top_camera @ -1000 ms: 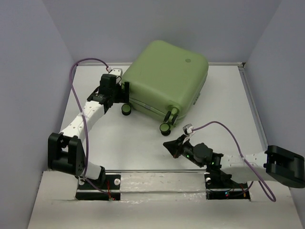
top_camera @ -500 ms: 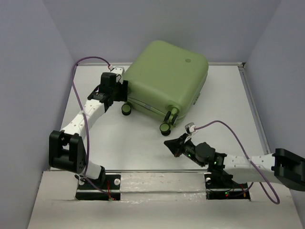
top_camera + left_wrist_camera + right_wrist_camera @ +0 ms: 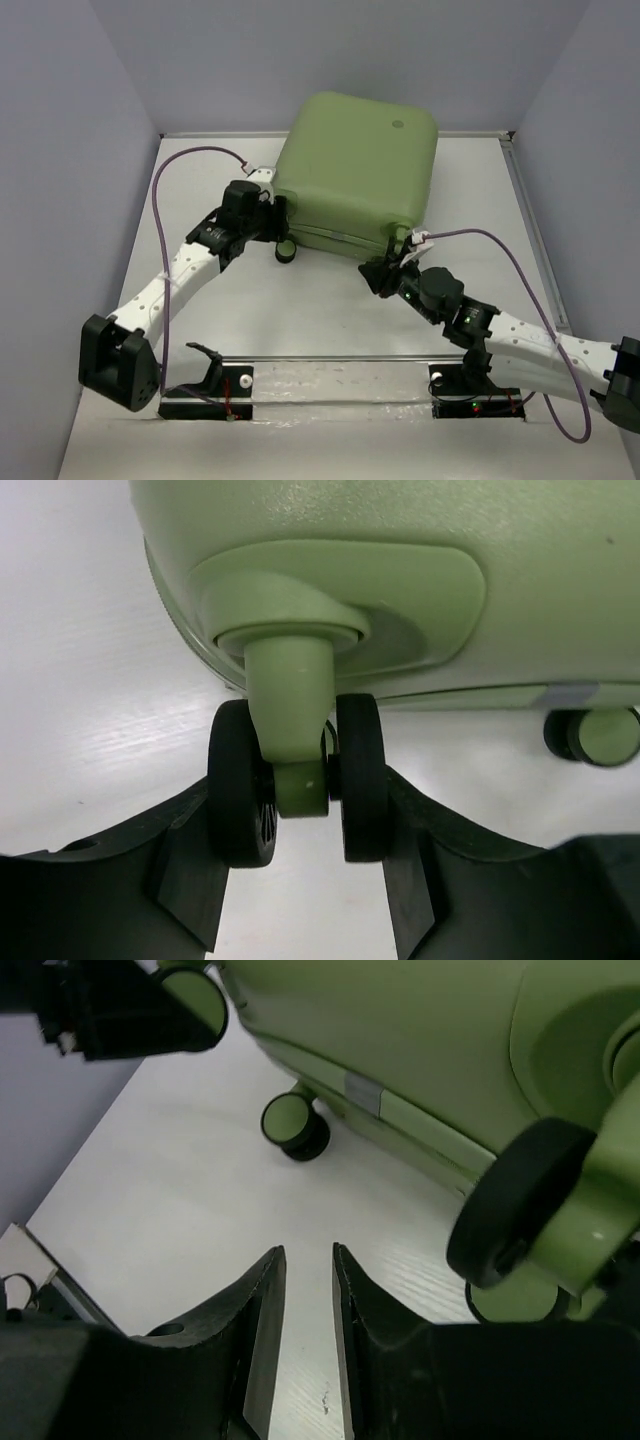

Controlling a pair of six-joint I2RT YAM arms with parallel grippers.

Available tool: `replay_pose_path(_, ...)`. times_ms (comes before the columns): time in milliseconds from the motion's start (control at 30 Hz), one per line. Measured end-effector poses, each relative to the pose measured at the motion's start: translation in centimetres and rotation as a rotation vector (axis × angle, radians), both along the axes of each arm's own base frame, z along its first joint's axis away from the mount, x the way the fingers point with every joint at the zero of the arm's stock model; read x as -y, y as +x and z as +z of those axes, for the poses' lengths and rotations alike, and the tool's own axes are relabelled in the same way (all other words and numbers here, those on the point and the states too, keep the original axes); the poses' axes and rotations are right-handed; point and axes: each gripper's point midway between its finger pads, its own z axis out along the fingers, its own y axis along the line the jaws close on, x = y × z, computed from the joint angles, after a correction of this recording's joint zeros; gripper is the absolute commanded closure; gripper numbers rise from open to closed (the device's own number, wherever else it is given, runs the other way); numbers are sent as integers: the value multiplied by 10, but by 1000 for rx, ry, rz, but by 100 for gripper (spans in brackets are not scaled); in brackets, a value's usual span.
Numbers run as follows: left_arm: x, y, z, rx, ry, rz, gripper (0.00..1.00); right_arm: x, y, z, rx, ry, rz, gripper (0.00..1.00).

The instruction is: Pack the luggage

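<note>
The small light-green hard-shell suitcase (image 3: 355, 165) lies closed and flat on the white table (image 3: 300, 320). Its round embossed logo (image 3: 397, 125) faces up and its wheeled edge is turned toward the arm bases.

From above, the left gripper (image 3: 270, 213) sits at the suitcase's near-left corner and the right gripper (image 3: 380, 275) at its near-right corner. That view hides what either pair of fingers is doing. It does show one green-and-black wheel (image 3: 285, 252) standing free just off the suitcase's near edge, beside the left gripper.

The left wrist view settles the left side. Its black fingers (image 3: 190, 880) clasp a twin black caster wheel (image 3: 362, 780) on a green stem, one finger against each outer face, directly under the suitcase's moulded corner housing.

The right wrist view settles the other side. The right fingers (image 3: 250, 1340) stand a narrow slit apart with only bare table between them, gripping nothing. A black-tyred wheel (image 3: 515, 1205) of the suitcase hangs just to the right of them, outside the jaws. Whether it touches the gripper body cannot be told.
</note>
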Motion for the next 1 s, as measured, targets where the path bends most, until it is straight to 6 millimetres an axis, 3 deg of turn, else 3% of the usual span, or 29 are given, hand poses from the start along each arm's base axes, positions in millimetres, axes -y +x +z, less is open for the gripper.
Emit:
replay_pose_path(100, 17, -26, 8, 5, -67, -32, 94, 9, 10, 6, -7, -21, -26, 60)
replay_pose_path(267, 29, -52, 7, 14, -132, -24, 94, 26, 37, 17, -10, -62, -71, 52)
replay_pose_path(400, 38, -72, 7, 21, -230, -12, 94, 32, 54, 16, -41, -81, -1, 44)
replay_pose_path(567, 42, -85, 9, 18, -382, 25, 94, 11, 33, 15, -18, -109, 227, 38)
replay_pose_path(733, 47, -93, 12, 12, -533, 62, 94, 7, 4, 18, 18, -44, 327, 33)
replay_pose_path(800, 48, -94, 14, 9, -560, 71, 94, 4, -10, 3, -11, -38, 364, 34)
replay_pose_path(867, 49, -93, 15, 5, -574, 80, 94, -6, -19, -14, -63, -60, 404, 41)
replay_pose_path(900, 49, -93, 16, 3, -582, 82, 94, -9, -20, -17, -70, -64, 412, 43)
replay_pose_path(1000, 49, -86, 15, -9, -602, 92, 94, -16, -19, -52, -170, -136, 379, 57)
